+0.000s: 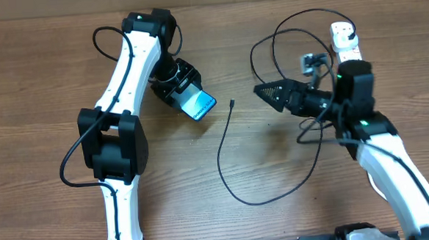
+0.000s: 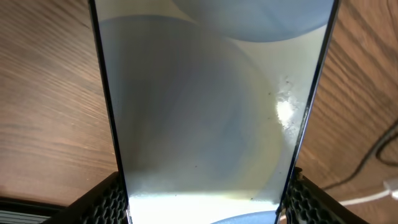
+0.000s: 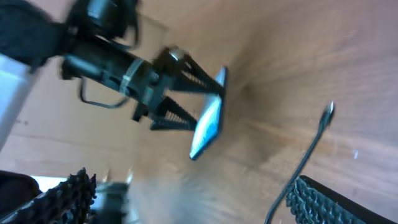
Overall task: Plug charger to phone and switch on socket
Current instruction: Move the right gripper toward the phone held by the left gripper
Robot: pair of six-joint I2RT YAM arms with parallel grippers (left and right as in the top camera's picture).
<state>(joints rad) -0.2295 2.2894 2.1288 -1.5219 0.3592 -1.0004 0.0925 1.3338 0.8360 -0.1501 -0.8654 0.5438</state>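
Note:
My left gripper (image 1: 186,94) is shut on the phone (image 1: 200,104), gripping its black edges and holding it tilted with the blue screen facing right. In the left wrist view the phone (image 2: 205,106) fills the frame between the two fingers (image 2: 205,208). The charger cable (image 1: 220,153) lies on the table, its connector tip (image 1: 231,102) just right of the phone. My right gripper (image 1: 264,92) is open and empty, right of the tip and pointing at it. The right wrist view shows the phone (image 3: 208,121), the tip (image 3: 328,111) and my open fingers (image 3: 186,202).
The white power strip (image 1: 345,40) lies at the back right, behind my right arm. The black cable loops around it and across the wooden table (image 1: 275,161), curving down to the front middle (image 1: 263,202) and back up to the right.

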